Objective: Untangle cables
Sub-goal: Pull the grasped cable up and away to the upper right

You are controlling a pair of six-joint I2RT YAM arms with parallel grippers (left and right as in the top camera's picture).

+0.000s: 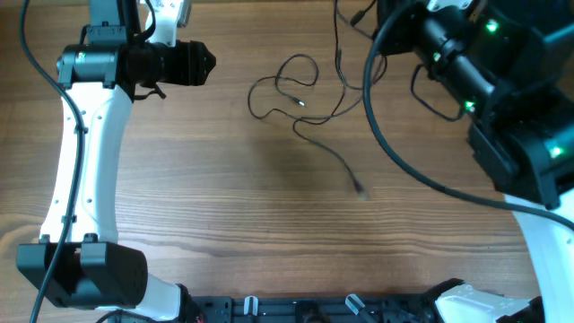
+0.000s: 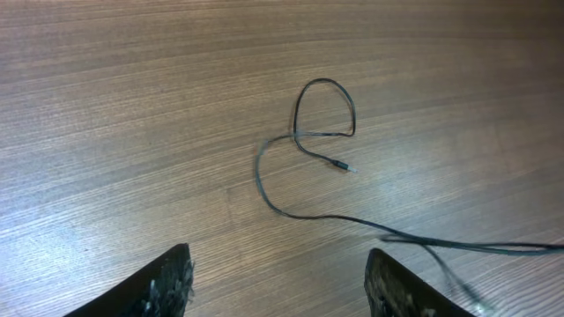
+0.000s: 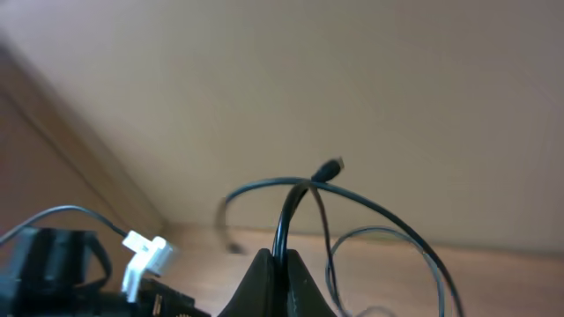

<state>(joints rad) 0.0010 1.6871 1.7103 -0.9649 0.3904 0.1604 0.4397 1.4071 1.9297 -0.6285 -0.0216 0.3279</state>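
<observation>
We pinch one strand while part of the rest lies loose on the table (image 1: 224, 206).
Our right gripper (image 3: 280, 264), low centre in its wrist view, is clamped on one of the cables (image 1: 300, 94), which loop in the overhead frame's upper middle. Our left gripper (image 2: 278, 286) hangs with its fingers apart.
</observation>
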